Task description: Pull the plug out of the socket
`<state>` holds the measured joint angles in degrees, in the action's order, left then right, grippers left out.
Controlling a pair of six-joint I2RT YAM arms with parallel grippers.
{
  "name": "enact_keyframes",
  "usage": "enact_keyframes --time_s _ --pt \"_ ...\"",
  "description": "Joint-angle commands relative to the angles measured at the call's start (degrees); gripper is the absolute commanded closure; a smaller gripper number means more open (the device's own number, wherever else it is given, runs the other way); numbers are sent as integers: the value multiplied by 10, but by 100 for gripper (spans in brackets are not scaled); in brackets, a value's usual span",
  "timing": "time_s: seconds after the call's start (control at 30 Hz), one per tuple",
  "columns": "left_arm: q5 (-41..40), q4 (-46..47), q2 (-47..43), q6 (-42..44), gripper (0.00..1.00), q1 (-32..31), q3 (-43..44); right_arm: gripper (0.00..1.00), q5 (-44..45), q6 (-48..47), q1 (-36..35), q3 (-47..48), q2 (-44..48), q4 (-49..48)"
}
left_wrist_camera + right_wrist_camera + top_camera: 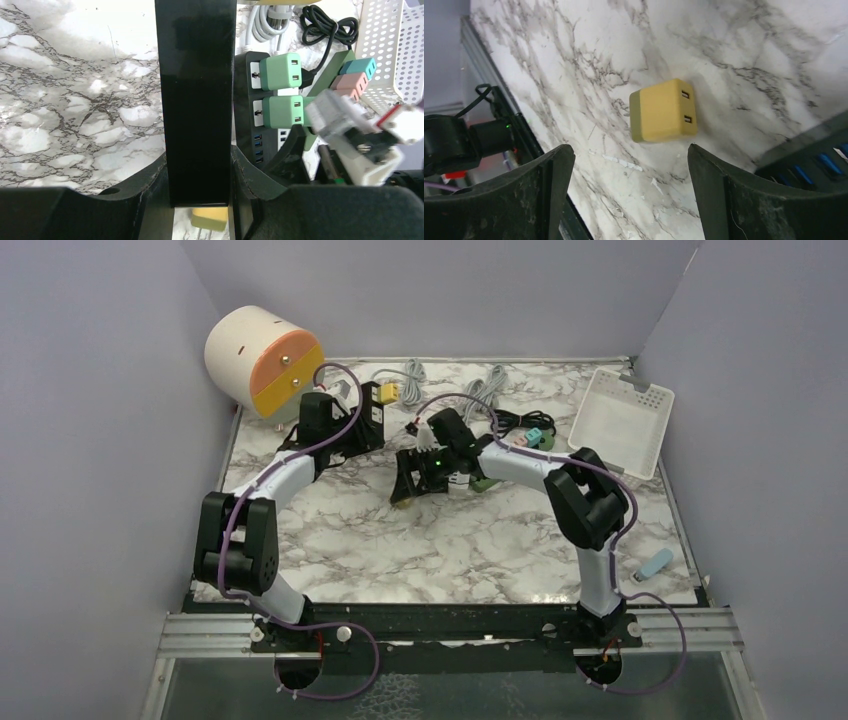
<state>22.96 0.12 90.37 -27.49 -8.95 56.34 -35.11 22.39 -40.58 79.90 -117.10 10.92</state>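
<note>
Yellow plug (pixel 664 110) lies loose on the desk (pixel 734 45), so it looks pulled off. Right claw (pixel 626 155) is spread wide above it, empty. Left claw (pixel 199 160) clamps the black strip (pixel 197 75). Little left.

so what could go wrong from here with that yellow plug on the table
The yellow cube plug lies loose on the marble table ahead of the open right gripper; a careless sweep could knock it away. One of its fingers is beside the black power strip with blue ports and might shove it.
</note>
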Motion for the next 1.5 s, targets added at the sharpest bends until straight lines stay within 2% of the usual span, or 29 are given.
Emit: enact_keyframes --time_s 0.0,0.1,0.27,0.47,0.8,1.0,1.27,1.47 --pt "21 23 -34 21 100 3 1 11 109 -38 -5 49 60 54" --pt "22 23 -50 25 100 2 -7 12 184 -37 -4 67 89 55" --pt "23 24 -84 27 100 0 -30 13 251 -1 12 72 119 1" --pt "31 69 -124 -1 100 -13 -76 16 186 96 61 73 87 -98" --pt "-22 107 -140 -53 100 -54 -96 23 135 177 64 111 33 -224" --pt "-48 156 -120 -127 100 -73 -102 29 158 196 54 91 32 -291" --pt "-78 172 -108 -165 100 -92 -90 43 190 208 49 112 13 -285" --pt "-71 176 -96 -165 100 -97 -88 68 212 203 49 139 0 -270"
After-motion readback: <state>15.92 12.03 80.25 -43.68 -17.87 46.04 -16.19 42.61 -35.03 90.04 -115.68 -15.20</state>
